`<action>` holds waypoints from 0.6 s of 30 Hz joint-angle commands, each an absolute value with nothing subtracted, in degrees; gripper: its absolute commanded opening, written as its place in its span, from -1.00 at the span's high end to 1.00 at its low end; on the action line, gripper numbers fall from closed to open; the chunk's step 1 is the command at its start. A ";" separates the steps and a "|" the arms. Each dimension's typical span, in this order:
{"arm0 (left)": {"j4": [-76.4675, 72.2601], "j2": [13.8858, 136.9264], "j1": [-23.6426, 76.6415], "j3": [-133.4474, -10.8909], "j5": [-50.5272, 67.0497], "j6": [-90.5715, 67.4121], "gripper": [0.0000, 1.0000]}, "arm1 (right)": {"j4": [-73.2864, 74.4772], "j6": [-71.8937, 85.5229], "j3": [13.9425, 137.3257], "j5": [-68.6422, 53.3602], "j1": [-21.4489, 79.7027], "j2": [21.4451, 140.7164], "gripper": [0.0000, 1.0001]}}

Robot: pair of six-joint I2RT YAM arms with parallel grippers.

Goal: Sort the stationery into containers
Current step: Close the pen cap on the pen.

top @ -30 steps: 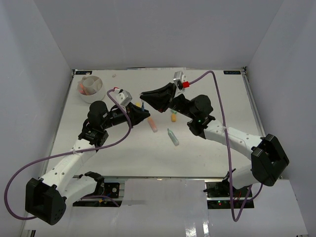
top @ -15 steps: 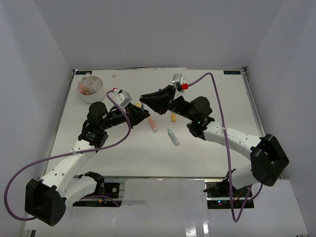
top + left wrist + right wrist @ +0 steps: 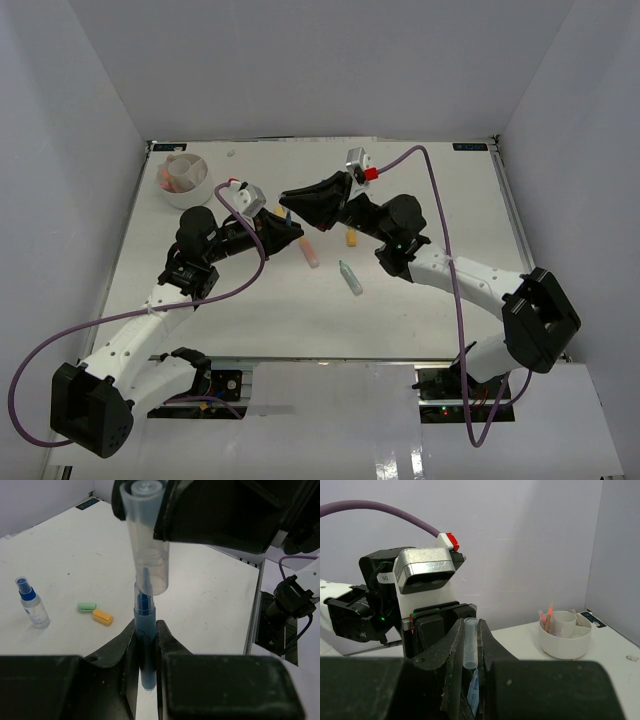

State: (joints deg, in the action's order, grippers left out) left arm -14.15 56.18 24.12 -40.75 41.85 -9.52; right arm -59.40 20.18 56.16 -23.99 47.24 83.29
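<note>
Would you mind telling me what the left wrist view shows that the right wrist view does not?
Only the left wrist view shows the blue-capped clear bottle, a green eraser and an orange eraser on the table. Only the right wrist view shows the white tub holding pens. Both show the clear cap, pinched in the right fingers, over the tip of the blue pen held by the left fingers.

Top view is bright & even, diffuse light from above the table point(image 3: 250, 300), w/ only faint soft shadows on it and white glare on the glossy strip point(image 3: 330, 440) just past its near edge. Wrist views: bg over the table is well lit & fairly sharp, but the fingers point(image 3: 210, 690) closest to lens go near-black, underexposed & soft-focus.
</note>
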 commanded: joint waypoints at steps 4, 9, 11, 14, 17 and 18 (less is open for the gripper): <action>-15.82 54.93 24.35 -40.78 44.21 -9.40 1.00 | -61.70 18.63 59.59 -22.68 47.20 83.85 0.85; -15.47 55.11 24.35 -40.87 43.95 -9.49 1.00 | -61.09 17.58 59.77 -22.24 47.28 83.06 0.85; -15.38 55.20 24.35 -40.96 43.86 -9.49 1.00 | -60.91 17.32 59.77 -22.06 47.29 82.88 0.85; -15.38 55.37 24.35 -40.96 43.77 -9.49 1.00 | -60.38 16.70 59.94 -21.71 47.20 82.44 0.85; -15.21 55.55 24.35 -41.04 43.77 -9.58 1.00 | -59.94 16.17 59.85 -21.36 47.29 82.00 0.85; -15.21 55.55 24.35 -41.04 43.77 -9.58 1.00 | -59.77 16.00 59.85 -21.27 47.29 81.91 0.85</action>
State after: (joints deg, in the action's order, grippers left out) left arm -14.22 56.18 24.14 -40.75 42.87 -9.52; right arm -58.39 17.61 57.06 -22.59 47.31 83.94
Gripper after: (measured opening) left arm 0.238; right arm 0.158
